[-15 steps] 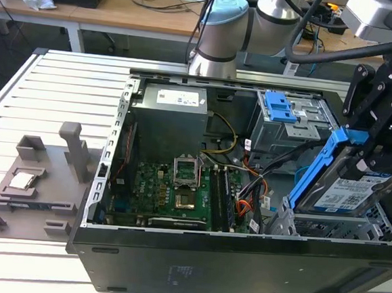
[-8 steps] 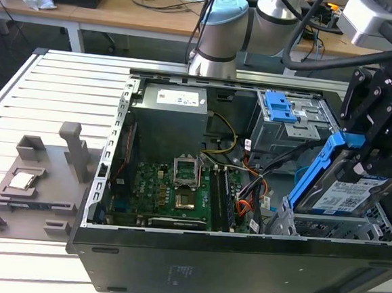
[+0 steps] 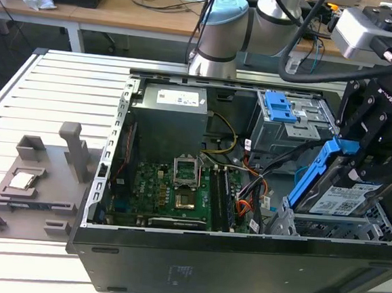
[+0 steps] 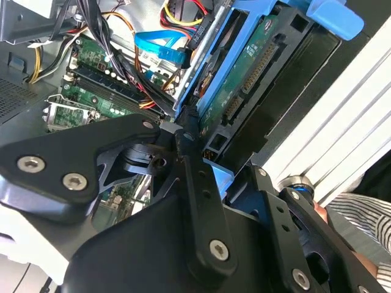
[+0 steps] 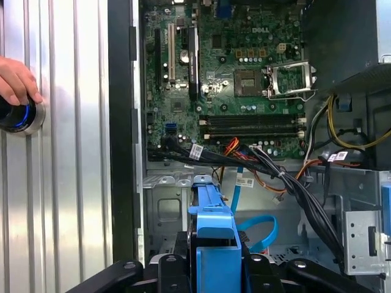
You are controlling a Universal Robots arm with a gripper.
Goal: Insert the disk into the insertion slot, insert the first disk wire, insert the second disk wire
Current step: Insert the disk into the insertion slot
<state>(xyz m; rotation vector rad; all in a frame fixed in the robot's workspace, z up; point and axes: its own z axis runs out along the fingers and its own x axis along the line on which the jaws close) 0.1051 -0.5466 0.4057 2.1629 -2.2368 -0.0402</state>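
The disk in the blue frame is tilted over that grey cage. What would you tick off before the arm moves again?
1. Grip: jaws part open around the blue carrier of the disk. Not ok.
2. Seating: the disk is tilted, one end raised above the insertion slot. Not ok.
3. Path: are the black cables and the blue cable clear of the slot? Cannot tell.
4. Connector: exposed on the disk's end, nothing plugged in. Ok.
5. Person's hand: on a button on the table, outside the case. Ok.
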